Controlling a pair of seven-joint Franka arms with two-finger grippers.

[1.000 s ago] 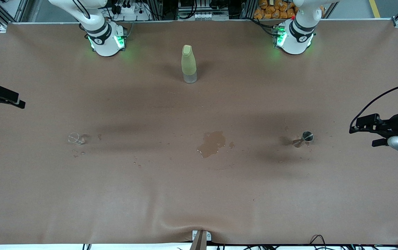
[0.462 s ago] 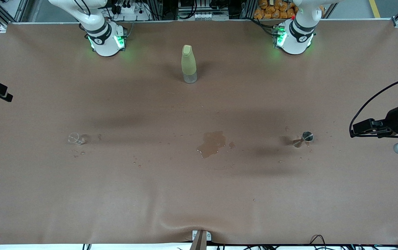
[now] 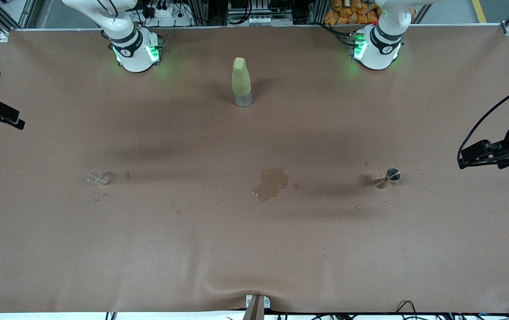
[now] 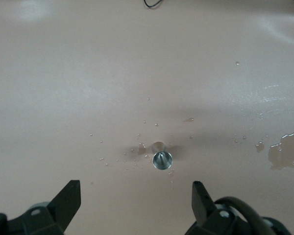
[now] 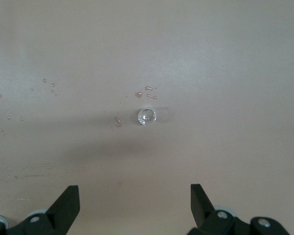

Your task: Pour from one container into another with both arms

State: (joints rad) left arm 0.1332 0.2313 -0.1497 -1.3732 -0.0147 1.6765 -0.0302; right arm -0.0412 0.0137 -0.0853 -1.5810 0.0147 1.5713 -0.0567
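Two white jointed robot arms, one pale yellow-green capped bottle, one small clear glass cup, one small metal funnel-shaped cup, one brown liquid puddle

A pale yellow-green bottle with a cream cap stands upright on the brown table cover. Taking the front view as a clock face, a wet puddle lies at the bottle's 5 o'clock, well apart from it. A small blot sits just beside the puddle at 3 o'clock, scattered droplets between 8 and 9, a metal bracket at 6 on the table's edge
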